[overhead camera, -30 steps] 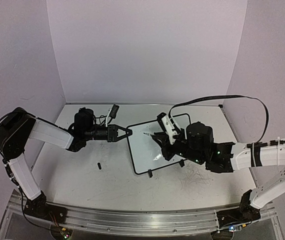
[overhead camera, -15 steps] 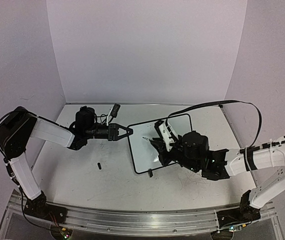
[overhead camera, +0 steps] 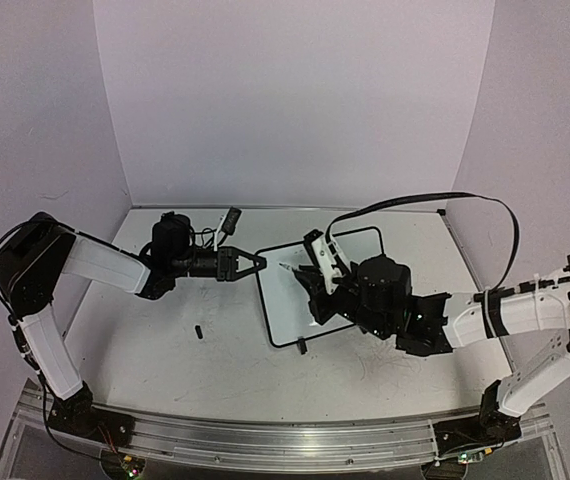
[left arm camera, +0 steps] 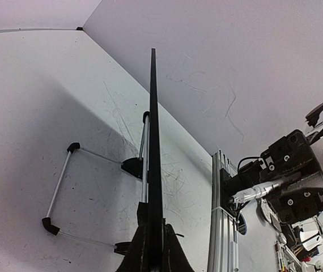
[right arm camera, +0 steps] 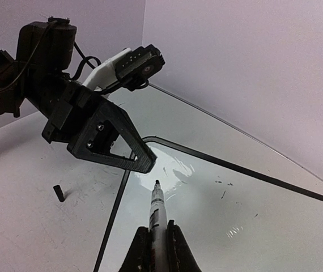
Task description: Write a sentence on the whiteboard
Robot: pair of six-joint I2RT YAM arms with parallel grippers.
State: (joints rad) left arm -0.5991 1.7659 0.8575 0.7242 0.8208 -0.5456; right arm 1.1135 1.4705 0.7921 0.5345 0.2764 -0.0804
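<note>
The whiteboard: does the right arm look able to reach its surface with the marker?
Probably yes. The marker in the right arm's jaws points at the whiteboard, its tip over bare surface near a corner. The left arm's jaws clamp only the frame edge beside it, so nothing blocks.

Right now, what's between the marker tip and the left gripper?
Only bare whiteboard separates the marker and left gripper, as the right wrist view shows.
</note>
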